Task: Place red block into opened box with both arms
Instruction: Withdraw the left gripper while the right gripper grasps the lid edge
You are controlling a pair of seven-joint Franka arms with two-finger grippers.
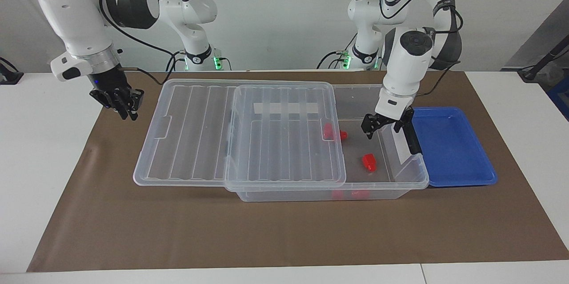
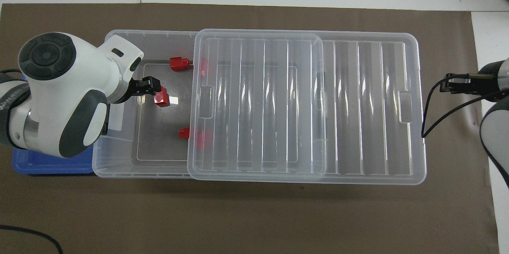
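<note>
1. Two fingertips of the left gripper [image 1: 382, 130] stand wide apart, with nothing between them.
2. Left gripper: it hangs over the uncovered end of the box [image 1: 413, 178], above rim height, with the white left arm [image 1: 406, 66] rising over it.
3. Red block [image 1: 369, 162]: it lies on the box floor under the left gripper and clear of it, in the uncovered part.
4. Two further red blocks sit in the box at the lid's edge, one nearer the robots [image 1: 341, 134] and one against the wall farther from them [image 1: 359, 194].
5. Lid [image 1: 191, 133]: ribbed and clear, it rests on the box, offset toward the right arm's end and overhanging there.
6. Right gripper [image 1: 125, 108]: it hangs over the brown mat [image 1: 266, 230] beside the lid's overhanging end, apart from it. Whether it is open or closed cannot be told.
7. Blue tray [image 1: 449, 150]: it sits just beside the box at the left arm's end of the table.
</note>
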